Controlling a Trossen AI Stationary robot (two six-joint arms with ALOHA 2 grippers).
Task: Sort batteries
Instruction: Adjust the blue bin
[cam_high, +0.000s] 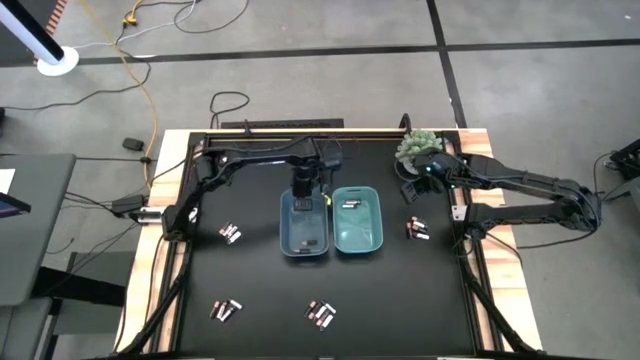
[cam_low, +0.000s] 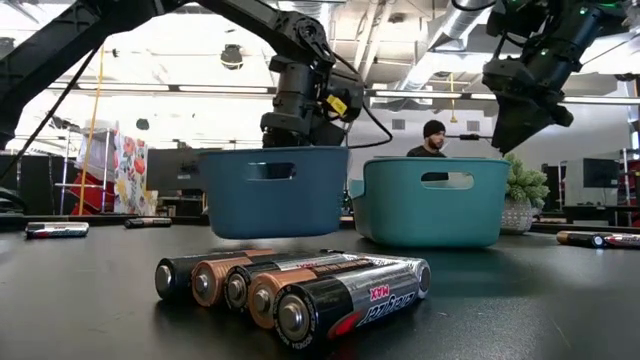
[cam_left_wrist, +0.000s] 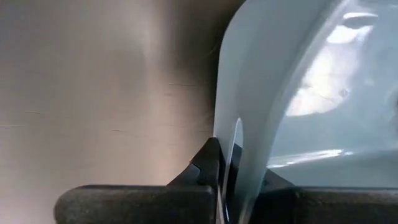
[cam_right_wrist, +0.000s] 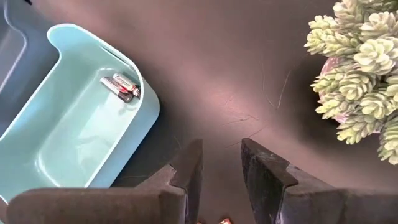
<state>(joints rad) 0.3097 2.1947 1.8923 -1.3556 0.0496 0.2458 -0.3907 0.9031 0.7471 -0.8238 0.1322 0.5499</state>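
Note:
A dark blue bin (cam_high: 305, 228) and a teal bin (cam_high: 357, 222) stand side by side mid-table. One battery (cam_high: 309, 243) lies in the blue bin, and two batteries (cam_right_wrist: 121, 86) lie in the teal one. Loose battery groups rest on the black mat at the left (cam_high: 231, 233), right (cam_high: 417, 230), near left (cam_high: 227, 309) and near middle (cam_high: 321, 314), the last group close up in the low view (cam_low: 300, 285). My left gripper (cam_high: 305, 192) is shut on the blue bin's far end. My right gripper (cam_right_wrist: 221, 163) hovers open above the mat, between the teal bin and a plant. My left gripper pinches the blue bin's far end wall (cam_left_wrist: 235, 140) at its rim, one finger (cam_left_wrist: 208, 163) outside the wall and the other inside. It comes from above, pointing down. In the low view the blue bin (cam_low: 272, 190) sits a little higher than the teal bin's base, seemingly raised off the mat.
A small potted succulent (cam_high: 415, 146) stands at the far right corner, close to my right gripper. The table's raised frame (cam_high: 185, 215) borders the mat. A person (cam_low: 434, 138) shows in the room beyond. Bare mat lies between the bins and the near battery groups.

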